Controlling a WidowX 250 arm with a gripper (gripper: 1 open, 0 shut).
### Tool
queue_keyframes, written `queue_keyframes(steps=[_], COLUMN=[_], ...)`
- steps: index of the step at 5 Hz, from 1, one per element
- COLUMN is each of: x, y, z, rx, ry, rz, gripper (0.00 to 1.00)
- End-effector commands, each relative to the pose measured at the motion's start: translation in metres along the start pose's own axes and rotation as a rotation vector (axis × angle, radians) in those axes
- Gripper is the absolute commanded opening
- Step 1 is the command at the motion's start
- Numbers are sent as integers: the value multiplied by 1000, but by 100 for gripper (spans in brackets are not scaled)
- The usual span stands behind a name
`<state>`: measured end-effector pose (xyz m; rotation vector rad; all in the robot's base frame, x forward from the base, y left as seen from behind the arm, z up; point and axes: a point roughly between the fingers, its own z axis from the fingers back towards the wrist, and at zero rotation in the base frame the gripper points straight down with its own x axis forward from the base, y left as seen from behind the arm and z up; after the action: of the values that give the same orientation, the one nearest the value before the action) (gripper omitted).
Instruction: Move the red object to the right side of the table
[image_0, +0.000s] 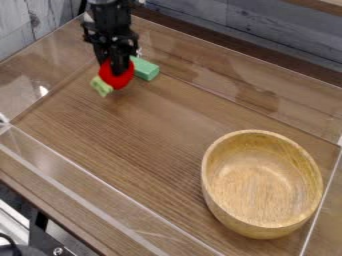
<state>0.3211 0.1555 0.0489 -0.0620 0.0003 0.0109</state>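
Note:
The red object (116, 78), a small red rounded toy with a light-green stem end at its lower left, hangs a little above the table (147, 150) at the far left. My black gripper (118, 66) comes down from above and is shut on the red object's top. The upper part of the toy is hidden by the fingers.
A flat green block (144, 71) lies just right of the gripper. A large wooden bowl (263, 182) stands at the near right. Low clear acrylic walls (80, 215) border the tabletop on all sides.

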Motion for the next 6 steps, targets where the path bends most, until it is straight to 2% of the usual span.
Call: queue_keyframes(steps=[1,6], x=[10,11], y=[-5,-23], z=[21,16], rx=[33,21], ry=[-58,-25], rz=[-24,-53], gripper=[0,0])
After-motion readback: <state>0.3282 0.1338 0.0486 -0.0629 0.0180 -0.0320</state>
